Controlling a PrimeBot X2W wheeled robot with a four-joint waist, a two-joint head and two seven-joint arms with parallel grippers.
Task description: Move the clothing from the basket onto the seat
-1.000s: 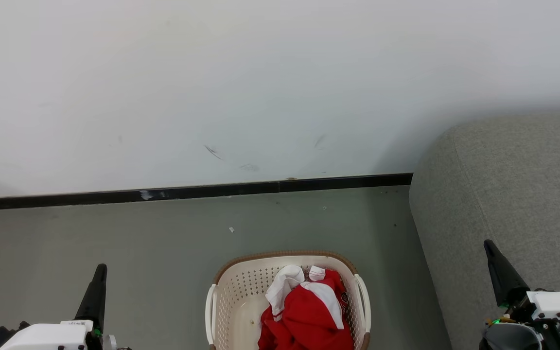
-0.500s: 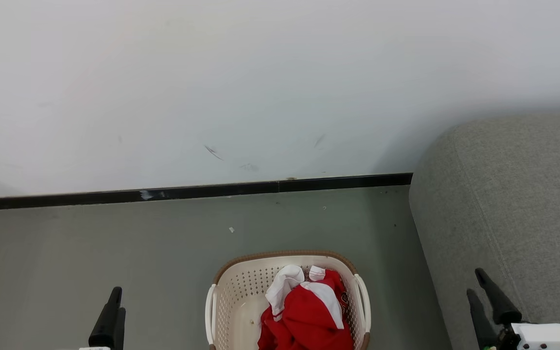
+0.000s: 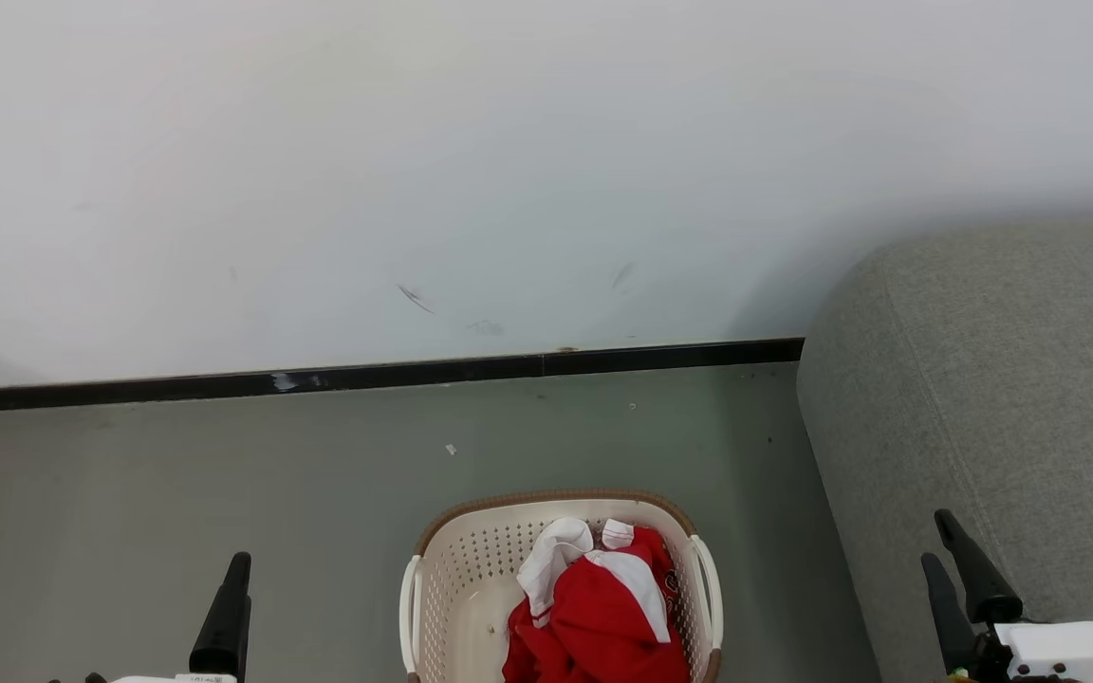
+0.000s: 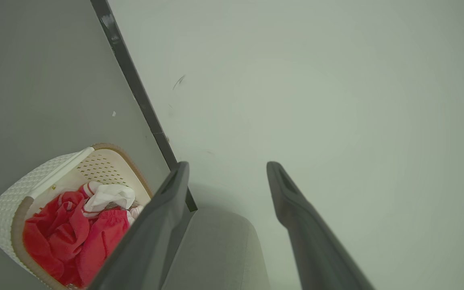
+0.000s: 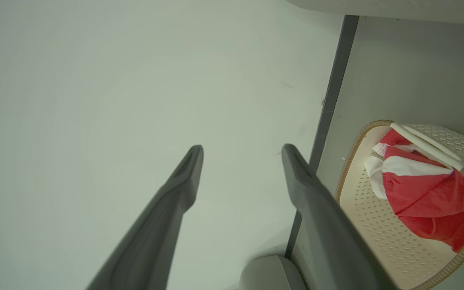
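Red cloth with white panels, the clothing (image 3: 594,617) lies bunched in the right half of the basket (image 3: 556,495), heaped against its right wall and leaving a bare patch of the cream perforated floor on the left. A dark printed mark shows at the right edge of the red fabric in the head view, too small and folded to read. The basket, with a brown woven-look rim and a white handle on each side, stands on the grey-green floor (image 3: 224,474) near the seat (image 3: 1002,379), with a strip of floor between them. The grey woven seat has a rounded corner and nothing lying on it. Behind both runs a black skirting (image 3: 414,373) under a pale scuffed wall (image 3: 509,142). The left end effector (image 4: 227,167) has its two dark fingers spread apart with nothing between them, pointing toward the wall, the basket low to one side in its wrist view. A small white label on its housing at the bottom edge of the head view is unreadable. The right end effector (image 5: 243,148) is likewise spread wide and empty, in front of the seat's side in the head view.
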